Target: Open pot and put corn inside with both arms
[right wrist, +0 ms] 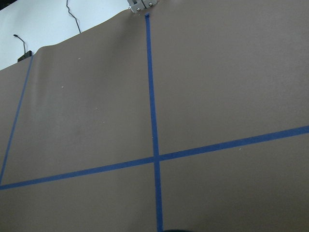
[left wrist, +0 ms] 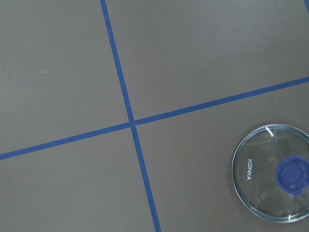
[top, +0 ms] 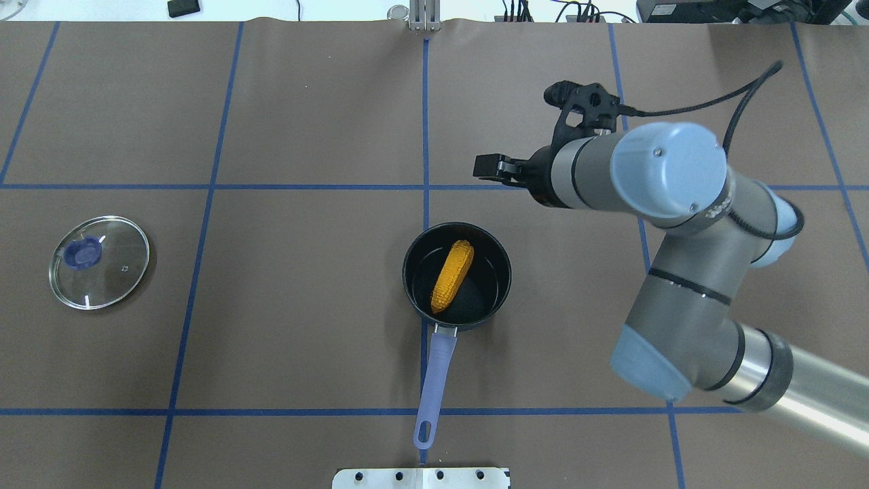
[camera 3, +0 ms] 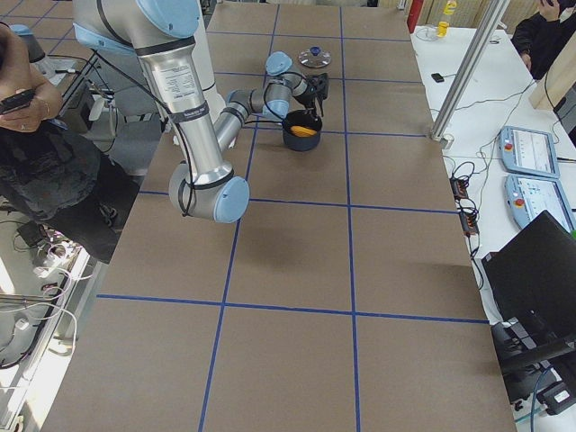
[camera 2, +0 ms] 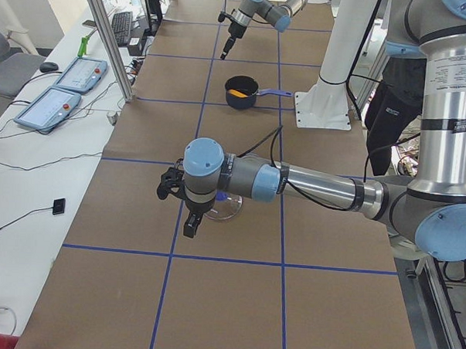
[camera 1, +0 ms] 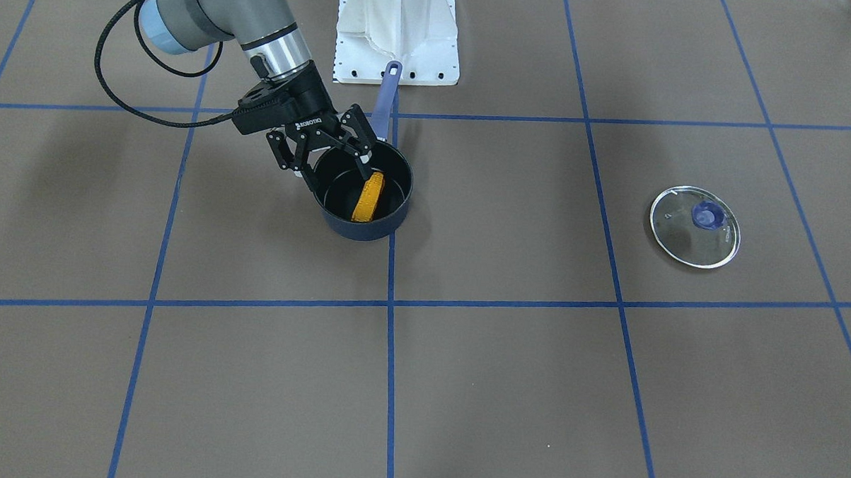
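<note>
The brown table carries a blue tape grid. The right arm bends in over it toward the middle. The left arm (seen only from the side) stretches out high over the lid's end. The pot stands open near the middle, with its handle toward the robot's base. The glass lid lies flat, well apart on the robot's left. The right gripper hangs raised just beside the pot, jaws apart and empty. The left gripper hangs near the lid, and I cannot tell how its jaws stand. The corn lies inside the pot, slanted across the bottom.
</note>
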